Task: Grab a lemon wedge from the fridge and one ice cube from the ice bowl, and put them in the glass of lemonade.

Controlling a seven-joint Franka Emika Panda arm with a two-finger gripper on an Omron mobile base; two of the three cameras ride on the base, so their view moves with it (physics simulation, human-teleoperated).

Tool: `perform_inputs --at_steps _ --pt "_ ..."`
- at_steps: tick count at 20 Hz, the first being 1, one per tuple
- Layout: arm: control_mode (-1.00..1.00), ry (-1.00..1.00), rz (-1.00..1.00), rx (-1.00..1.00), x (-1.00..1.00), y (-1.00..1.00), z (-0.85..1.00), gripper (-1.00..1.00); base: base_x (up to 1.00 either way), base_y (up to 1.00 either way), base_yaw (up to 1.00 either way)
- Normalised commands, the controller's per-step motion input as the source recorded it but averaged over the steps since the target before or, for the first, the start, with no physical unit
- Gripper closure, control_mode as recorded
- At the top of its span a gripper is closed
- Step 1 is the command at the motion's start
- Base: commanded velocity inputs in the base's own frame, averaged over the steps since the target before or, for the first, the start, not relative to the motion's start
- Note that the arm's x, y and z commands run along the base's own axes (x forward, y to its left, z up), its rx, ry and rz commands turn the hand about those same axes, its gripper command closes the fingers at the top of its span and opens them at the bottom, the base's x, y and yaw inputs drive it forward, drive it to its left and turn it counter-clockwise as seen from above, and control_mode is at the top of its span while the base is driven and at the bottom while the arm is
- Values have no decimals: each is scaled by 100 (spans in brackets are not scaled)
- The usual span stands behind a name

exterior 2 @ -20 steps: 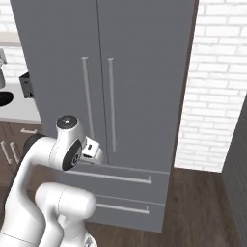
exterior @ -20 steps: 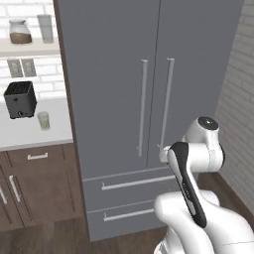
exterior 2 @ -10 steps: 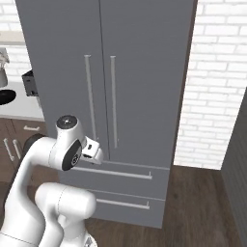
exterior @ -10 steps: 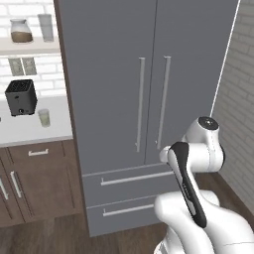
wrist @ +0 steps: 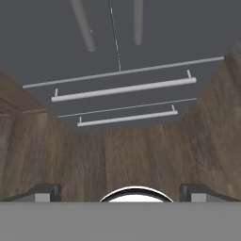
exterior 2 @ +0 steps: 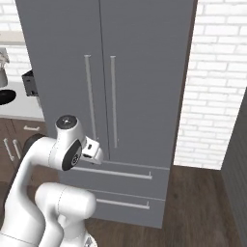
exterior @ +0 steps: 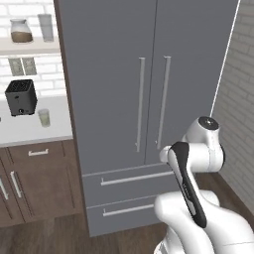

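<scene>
While the fridge [exterior: 149, 99] stands shut with both doors closed, the lemon wedge presumably sits hidden inside, so the step in hand is getting a door open. The gripper [wrist: 120, 190], jaws spread wide and holding nothing, points down at the lower drawers [wrist: 124, 89]. It should rise, line up squarely on one vertical bar handle [exterior: 140, 104], then pull outward in an arc; the glass of lemonade [exterior: 44, 117] waits on the counter [exterior: 30, 134] beside the toaster [exterior: 21, 96].

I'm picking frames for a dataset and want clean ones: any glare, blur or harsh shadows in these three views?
Left base view: flat, even light on the fridge, no glare, soft rendering. Right base view: the same, with the brick wall crisp enough. Hand view: the drawer handles look slightly soft, and the wooden floor is smeared.
</scene>
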Motion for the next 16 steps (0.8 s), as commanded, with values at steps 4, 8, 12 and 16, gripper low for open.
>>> perform_inputs --at_steps 4,8,12,16 --pt "-100 -14 0 0 -3 0 1 -100 0 0 0" --pt "-100 -23 1 5 -1 3 22 -100 0 0 0" --pt "-100 -6 4 -4 29 13 79 -100 0 0 0" --pt "-100 1 7 -15 88 2 100 -100 0 0 0"
